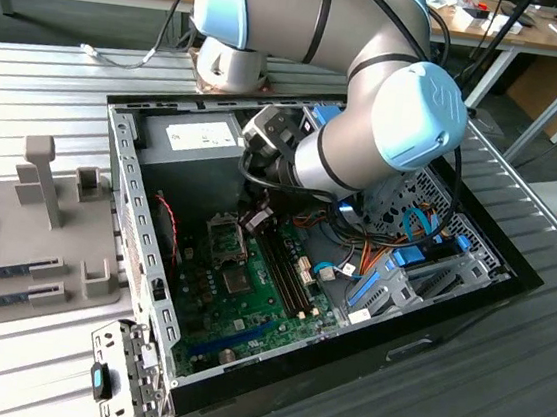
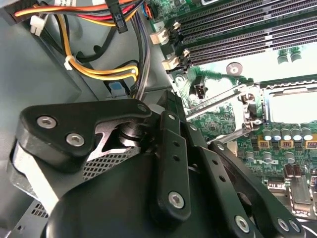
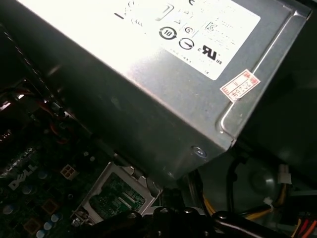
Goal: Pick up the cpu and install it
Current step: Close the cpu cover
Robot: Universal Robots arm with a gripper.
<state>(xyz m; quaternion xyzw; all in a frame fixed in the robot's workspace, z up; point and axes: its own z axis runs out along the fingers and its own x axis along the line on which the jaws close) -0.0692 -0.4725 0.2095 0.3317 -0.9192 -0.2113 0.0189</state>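
Note:
My gripper (image 1: 254,218) hangs low inside the open computer case, just above the green circuit board (image 1: 247,306) and right beside the cpu socket (image 1: 224,241). Its black linkage (image 2: 168,148) crosses the second wrist view, with the socket (image 2: 291,105) close behind it. The socket's metal frame (image 2: 233,110) stands raised, and its inside is a bright glare. That frame (image 3: 119,194) also appears in the first wrist view with green board behind it. The cpu is hidden: I cannot tell whether it lies in the socket, but it is not in the gripper.
The grey power-supply box (image 1: 201,139) (image 3: 148,74) sits close behind the gripper. Black memory slots (image 1: 287,270) (image 2: 237,29) run beside the socket. Orange and yellow cables (image 2: 99,69) hang nearby. A drive cage (image 1: 426,235) stands on the exterior view's right, a grey parts tray (image 1: 9,274) on its left.

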